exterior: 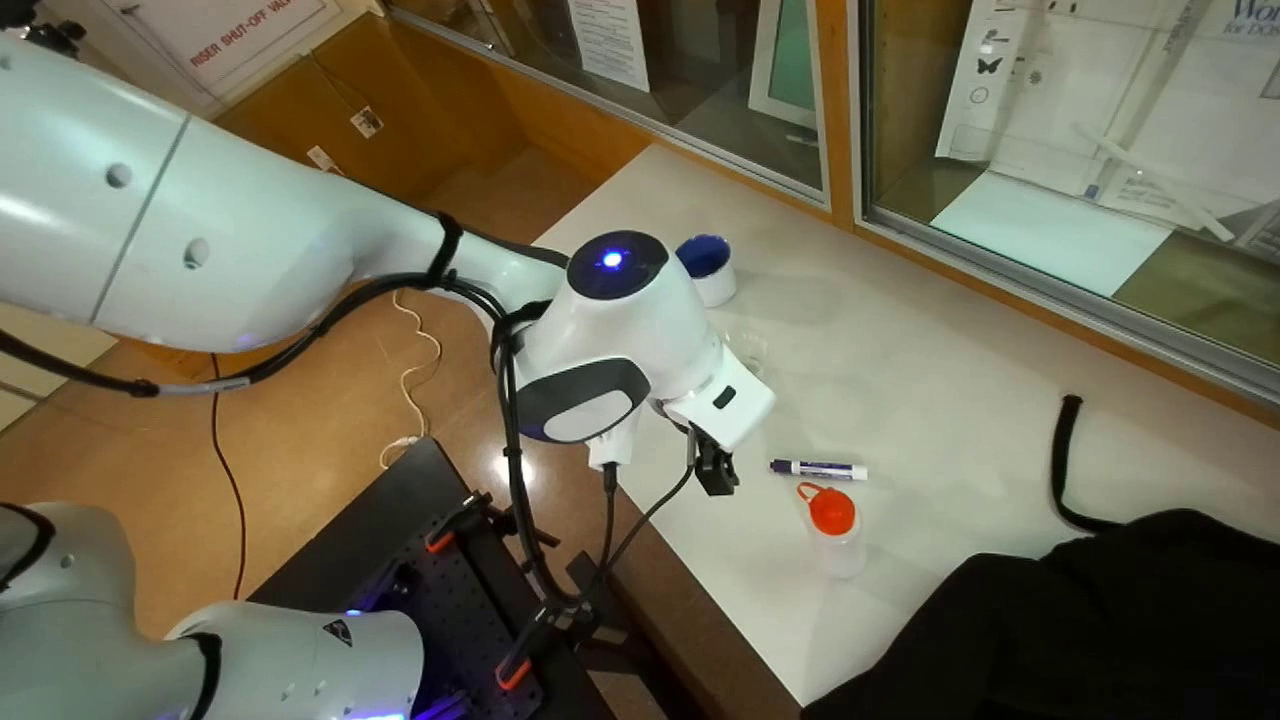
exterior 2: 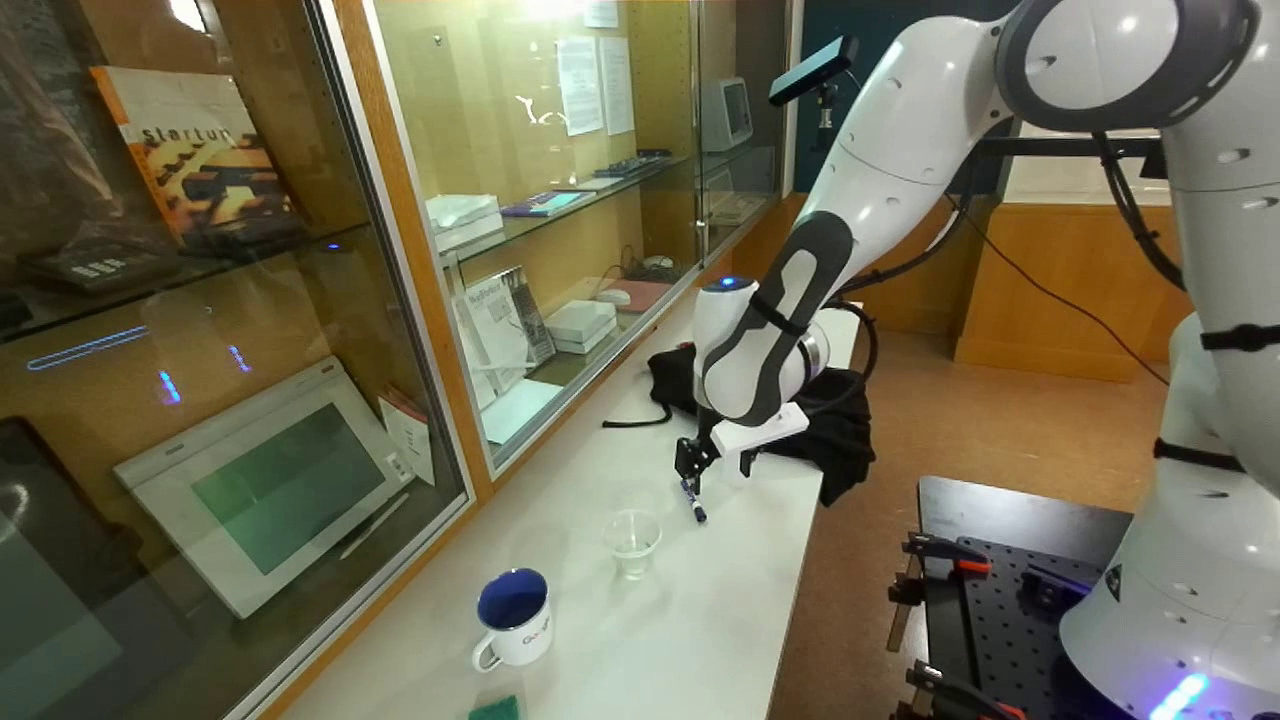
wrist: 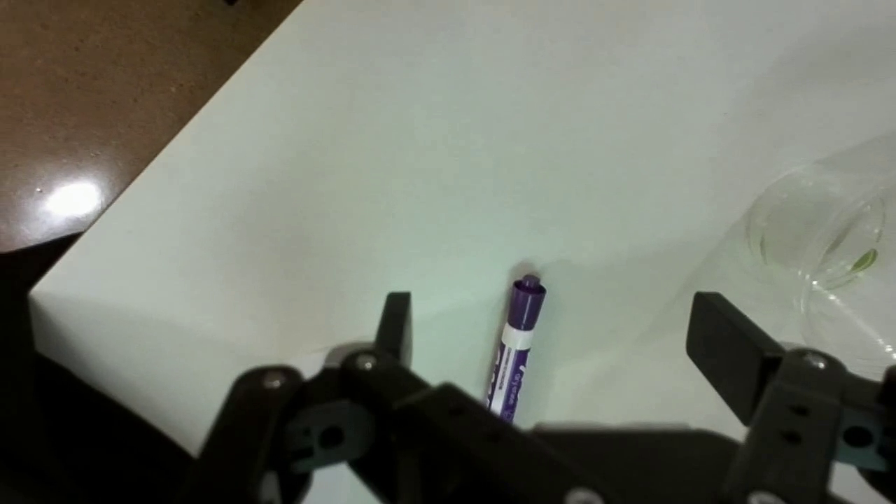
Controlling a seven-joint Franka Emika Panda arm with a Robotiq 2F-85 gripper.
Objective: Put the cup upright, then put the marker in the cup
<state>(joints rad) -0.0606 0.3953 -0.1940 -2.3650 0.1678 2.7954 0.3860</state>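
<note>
The cup, a white mug with a blue inside (exterior 2: 522, 638), stands upright near the far end of the table; in an exterior view it is partly behind the arm (exterior: 716, 288). The marker, purple and white (exterior: 820, 470), lies flat on the table and also shows in an exterior view (exterior 2: 693, 500). In the wrist view the marker (wrist: 514, 353) lies below and between the fingers, nearer the left one, its lower end hidden by the gripper. My gripper (wrist: 553, 325) is open and empty, above the table; it shows in both exterior views (exterior: 716, 472) (exterior 2: 718, 466).
A clear plastic cup (wrist: 815, 224) stands upright near the right finger, also in an exterior view (exterior 2: 632, 545). A bottle with a red-orange cap (exterior: 832, 511) stands beside the marker. Black cloth (exterior: 1120, 620) and a green sponge (exterior 2: 495, 709) lie on the table. Glass cabinets border it.
</note>
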